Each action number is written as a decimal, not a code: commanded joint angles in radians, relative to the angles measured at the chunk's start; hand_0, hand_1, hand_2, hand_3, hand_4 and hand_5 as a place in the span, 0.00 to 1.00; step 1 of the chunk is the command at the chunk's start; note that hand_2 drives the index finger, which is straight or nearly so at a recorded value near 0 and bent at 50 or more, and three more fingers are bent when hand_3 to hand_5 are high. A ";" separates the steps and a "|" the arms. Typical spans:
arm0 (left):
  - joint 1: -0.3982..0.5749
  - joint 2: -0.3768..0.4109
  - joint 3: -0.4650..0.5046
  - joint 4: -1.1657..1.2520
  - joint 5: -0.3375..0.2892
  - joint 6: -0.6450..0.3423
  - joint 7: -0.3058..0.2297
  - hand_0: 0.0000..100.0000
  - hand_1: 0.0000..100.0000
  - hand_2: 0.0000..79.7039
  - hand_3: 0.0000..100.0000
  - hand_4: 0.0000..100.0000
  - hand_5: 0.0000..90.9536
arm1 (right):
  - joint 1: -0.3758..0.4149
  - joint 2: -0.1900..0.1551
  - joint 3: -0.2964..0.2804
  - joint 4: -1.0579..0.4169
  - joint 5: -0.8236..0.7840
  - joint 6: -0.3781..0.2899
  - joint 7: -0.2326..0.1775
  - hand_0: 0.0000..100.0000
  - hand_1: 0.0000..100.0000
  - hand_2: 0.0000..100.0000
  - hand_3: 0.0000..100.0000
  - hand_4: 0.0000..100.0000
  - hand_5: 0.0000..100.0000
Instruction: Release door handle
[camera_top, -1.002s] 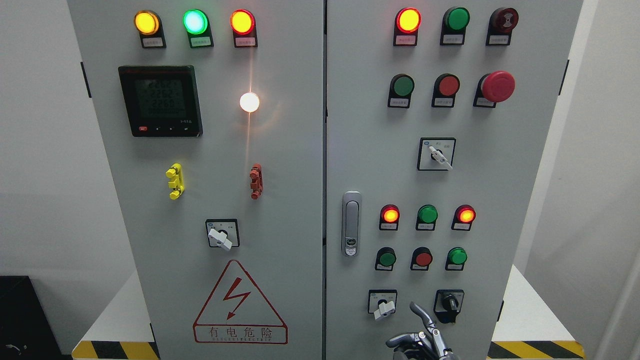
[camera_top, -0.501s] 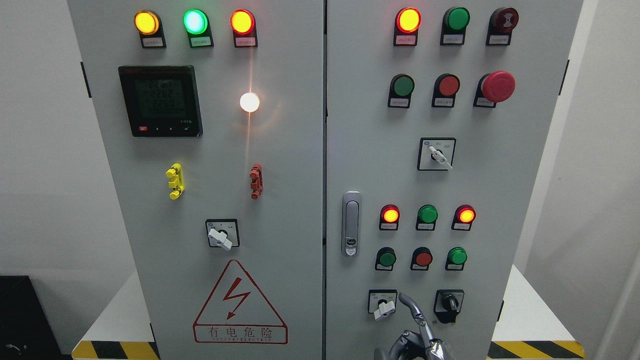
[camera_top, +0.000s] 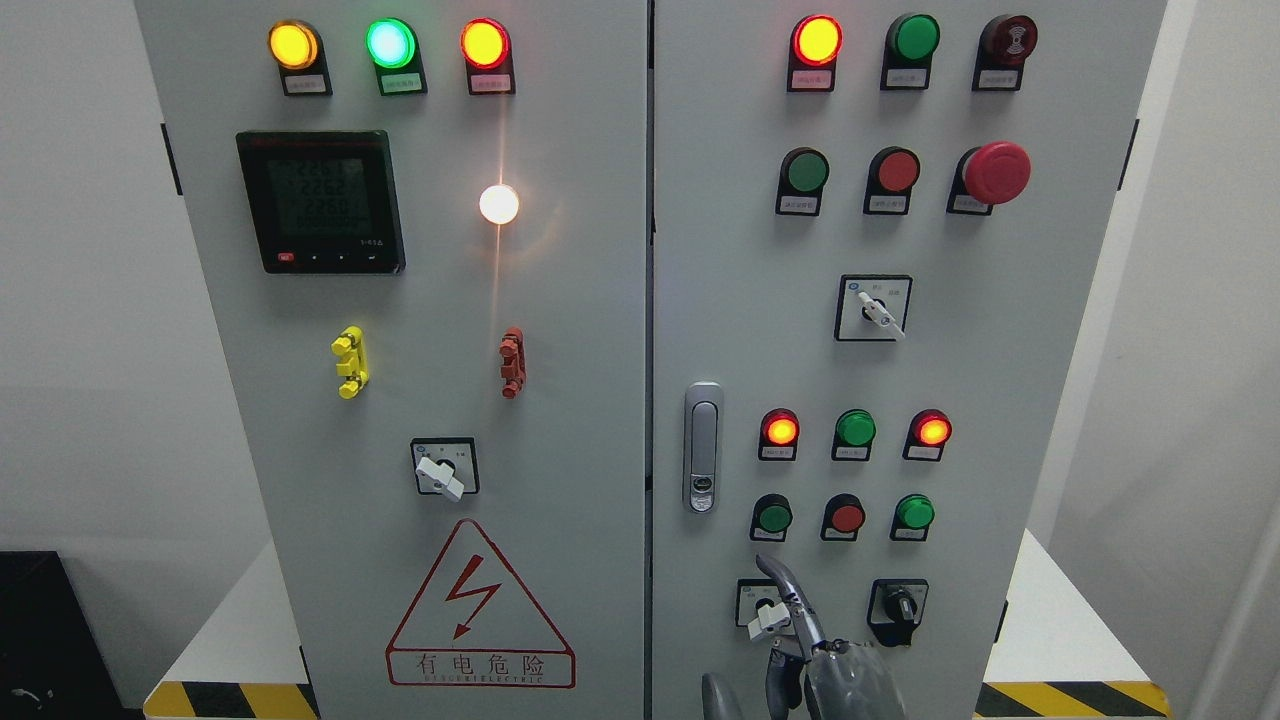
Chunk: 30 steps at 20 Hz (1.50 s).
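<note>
Cabinet doors fill the view: a tall grey steel electrical cabinet with two closed doors, its seam running down the middle. On the right door, just right of that seam and about two thirds of the way down, sits the silver recessed door handle, upright, flush in its oval housing and untouched.

Below the handle and a little to its right, a grey metal robot hand rises from the bottom edge of the picture, right of the middle. One finger is stretched up and tilted toward the handle, its tip lying over the white rotary selector switch in the bottom row of the right door; whether it touches the switch cannot be told. The other fingers are curled in toward the palm, holding nothing. The hand is well apart from the handle. No left arm shows.

Right of the handle are two rows of round pilot lamps and push buttons. Left of the handle, on the other door, a red triangular lightning warning sign sits low.

Against the frame half a second ago, the hand has come up and shifted left toward the handle, its raised fingertip now higher and over the selector switch instead of beside it. The handle itself has not moved.
</note>
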 joint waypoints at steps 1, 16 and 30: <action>0.017 0.000 0.000 0.000 0.000 0.000 0.000 0.12 0.56 0.00 0.00 0.00 0.00 | -0.050 0.003 0.036 0.091 0.235 0.006 -0.040 0.40 0.24 0.10 1.00 1.00 1.00; 0.017 0.000 0.000 0.000 0.000 0.000 0.000 0.12 0.56 0.00 0.00 0.00 0.00 | -0.131 0.010 0.099 0.164 0.438 0.167 -0.082 0.36 0.21 0.08 1.00 1.00 1.00; 0.017 0.000 0.000 0.000 0.000 0.000 0.000 0.12 0.56 0.00 0.00 0.00 0.00 | -0.248 0.012 0.097 0.245 0.551 0.215 -0.082 0.34 0.21 0.10 1.00 1.00 1.00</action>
